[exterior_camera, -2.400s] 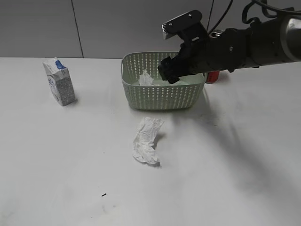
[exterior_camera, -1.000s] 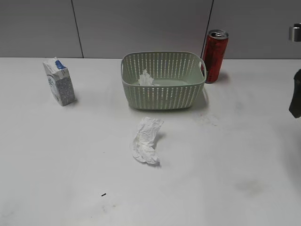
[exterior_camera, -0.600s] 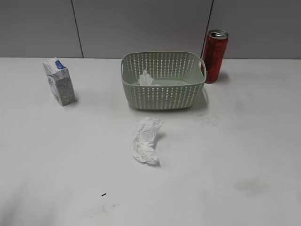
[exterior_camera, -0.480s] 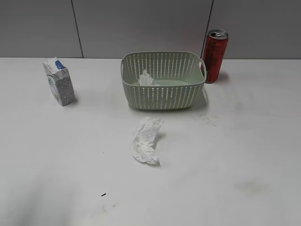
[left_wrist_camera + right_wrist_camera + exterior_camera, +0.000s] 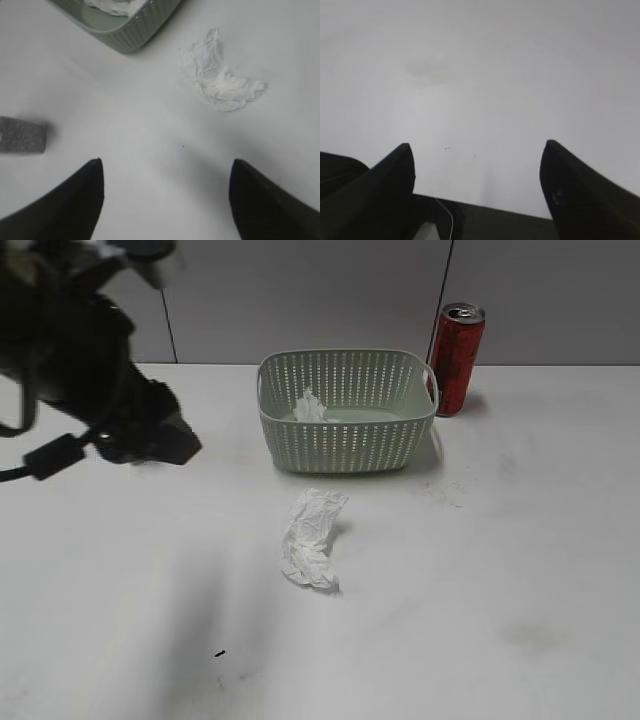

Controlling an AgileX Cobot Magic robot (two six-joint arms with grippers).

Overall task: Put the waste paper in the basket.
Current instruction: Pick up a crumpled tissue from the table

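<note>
one wad of waste paper [image 5: 313, 538] lies loose on the white counter [image 5: 480, 570], just in front of the basket [image 5: 347, 410] and apart from its near wall. more crumpled paper [image 5: 309, 406] already sits inside the basket, at its left side. a red can [image 5: 457, 344] stands just beside the basket's right end, and a small carton [image 5: 22, 134] rests off to the left.

the left gripper [image 5: 165, 192] hangs above the counter, left of the loose wad, with its jaws spread wide and nothing between them; in the left wrist view the wad [image 5: 219, 81] sits ahead and to the right of the gap. the right gripper [image 5: 477, 177] is out over bare counter, its jaws also spread and empty.

the step in hand looks like the reach for that last wad. to do it well, the left arm should shift right until the wad sits centred between the fingers, then descend right down to the counter, since the paper lies flat and thin. closing across its narrow middle should gather the folds. then lift clear of the rim before moving over the basket.
</note>
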